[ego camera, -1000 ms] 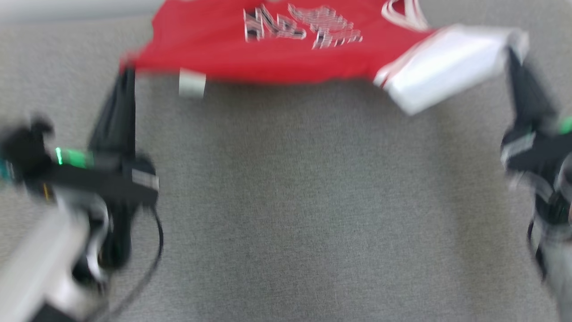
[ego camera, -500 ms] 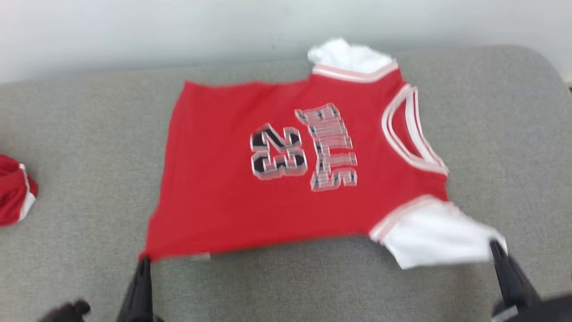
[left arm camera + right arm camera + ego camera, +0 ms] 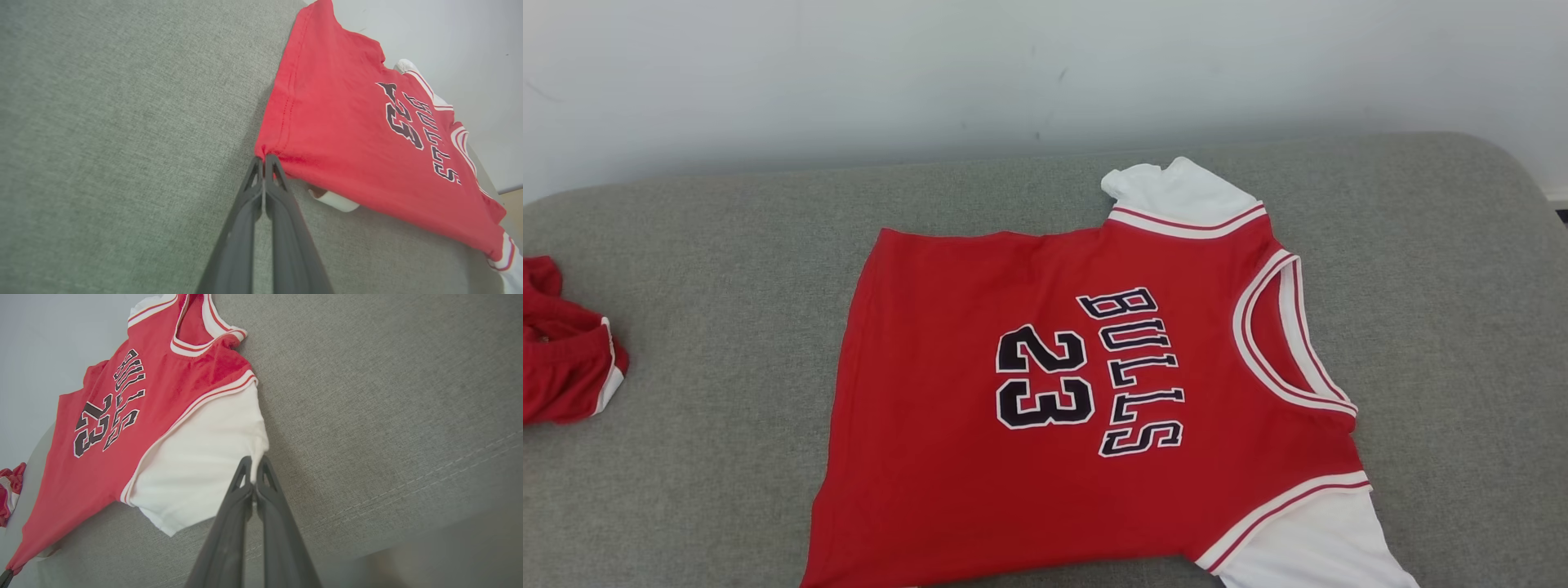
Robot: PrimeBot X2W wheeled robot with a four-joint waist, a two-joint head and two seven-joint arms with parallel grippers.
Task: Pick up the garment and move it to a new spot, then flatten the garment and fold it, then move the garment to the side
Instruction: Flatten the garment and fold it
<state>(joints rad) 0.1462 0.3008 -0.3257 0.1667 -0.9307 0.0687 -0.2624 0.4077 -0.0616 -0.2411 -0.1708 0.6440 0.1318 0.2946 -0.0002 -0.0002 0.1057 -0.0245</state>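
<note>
Grey cushion (image 3: pixel 686 506) bears one jersey (image 3: pixel 947 457), one red bundle (image 3: pixel 564 367).

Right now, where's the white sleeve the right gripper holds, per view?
Head view: white sleeve at the bottom edge, right of centre.
Left wrist view: sleeve in the lower right corner.
Right wrist view: sleeve at centre, pinched by the right gripper.
Shared landmark: the black 23 on the jersey.

The left claw (image 3: pixel 264 160) and right claw (image 3: pixel 253 461) have long dark-grey fingers (image 3: pixel 241 228) with triangular cut-outs.
</note>
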